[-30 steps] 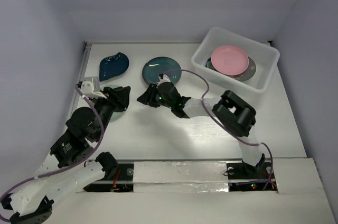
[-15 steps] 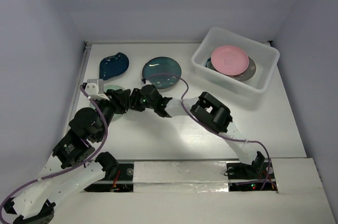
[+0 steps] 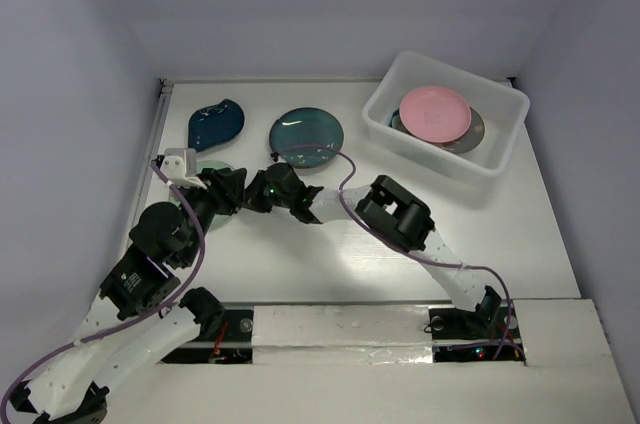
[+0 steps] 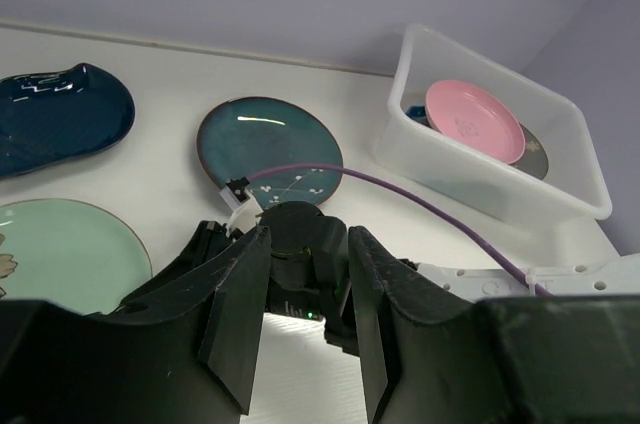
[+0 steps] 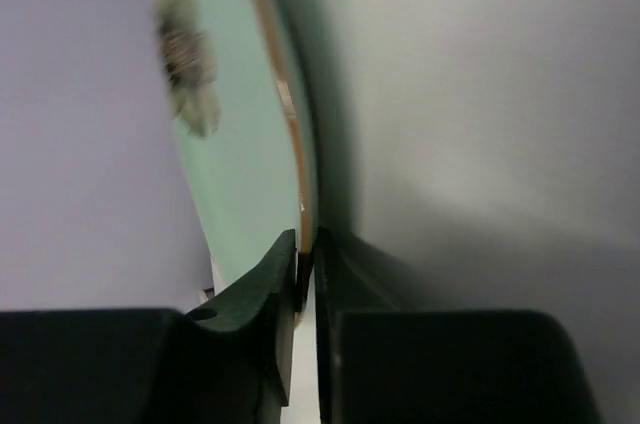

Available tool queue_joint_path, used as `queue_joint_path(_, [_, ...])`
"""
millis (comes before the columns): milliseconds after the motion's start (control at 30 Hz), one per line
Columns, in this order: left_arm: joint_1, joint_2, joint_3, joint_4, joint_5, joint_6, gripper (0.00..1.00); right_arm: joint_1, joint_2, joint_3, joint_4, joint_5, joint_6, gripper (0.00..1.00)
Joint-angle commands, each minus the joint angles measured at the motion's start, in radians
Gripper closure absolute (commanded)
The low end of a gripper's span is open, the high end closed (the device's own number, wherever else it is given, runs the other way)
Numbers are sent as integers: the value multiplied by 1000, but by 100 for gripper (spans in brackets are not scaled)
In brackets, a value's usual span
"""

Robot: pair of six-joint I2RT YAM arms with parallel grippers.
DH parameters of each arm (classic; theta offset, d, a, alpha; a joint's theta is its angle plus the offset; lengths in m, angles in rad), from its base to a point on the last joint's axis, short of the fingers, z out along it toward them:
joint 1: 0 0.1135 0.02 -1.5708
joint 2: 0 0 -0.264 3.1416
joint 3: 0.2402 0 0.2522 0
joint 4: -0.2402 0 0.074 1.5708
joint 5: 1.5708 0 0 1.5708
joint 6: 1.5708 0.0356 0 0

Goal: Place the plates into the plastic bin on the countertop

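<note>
A pale green plate (image 3: pixel 208 170) lies at the left of the countertop (image 3: pixel 330 264), mostly hidden under my left arm. My right gripper (image 3: pixel 254 192) reaches across and is shut on its brown-edged rim (image 5: pixel 300 214); in the right wrist view the gripper (image 5: pixel 307 254) pinches the rim edge-on. My left gripper (image 4: pixel 305 314) is open and empty, hovering by the plate's (image 4: pixel 60 254) right side, right behind the right gripper. A dark teal plate (image 3: pixel 306 134) and a navy leaf-shaped dish (image 3: pixel 215 124) lie behind. The plastic bin (image 3: pixel 500 159) holds a pink plate (image 3: pixel 435 112) on a grey plate (image 3: pixel 474 131).
The right arm's purple cable (image 3: pixel 345 159) loops over the teal plate's near edge. The two grippers are nearly touching. Walls close the table on the left, back and right. A taped white strip (image 3: pixel 340 329) runs along the front edge.
My right gripper has swung left from the teal plate to the pale green plate's rim. The left gripper has edged slightly toward it.
</note>
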Motion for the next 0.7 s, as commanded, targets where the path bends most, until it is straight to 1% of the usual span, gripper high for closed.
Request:
queue_joint_path(0, [10, -2, -13, 59, 20, 17, 66, 6, 4, -42, 31, 32, 27, 91])
queue_joint_path(100, [19, 6, -13, 61, 23, 17, 66, 6, -51, -99, 97, 34, 29, 100])
queue_joint_path(167, [19, 7, -13, 61, 23, 17, 66, 6, -88, -153, 128, 30, 26, 100])
queue_joint_path(267, [29, 9, -14, 61, 20, 17, 66, 15, -195, -235, 202, 25, 3, 100])
queue_joint_path(300, [29, 10, -13, 59, 19, 17, 66, 15, -262, -254, 214, 34, -9, 100])
queue_joint_path(400, [38, 6, -14, 59, 13, 17, 66, 15, -376, -349, 245, 78, -59, 100])
queue_joint_path(433, [47, 4, -14, 59, 8, 17, 66, 15, -455, -370, 245, 94, -100, 100])
queue_joint_path(567, [47, -3, -17, 62, 6, 15, 66, -37, -638, -482, 238, 114, -157, 100])
queue_joint_path(633, [47, 1, -17, 62, 11, 15, 66, -107, -706, -568, 242, 114, -168, 100])
queue_joint_path(667, [47, 4, -17, 62, 14, 14, 66, -135, -781, -599, 242, 114, -178, 100])
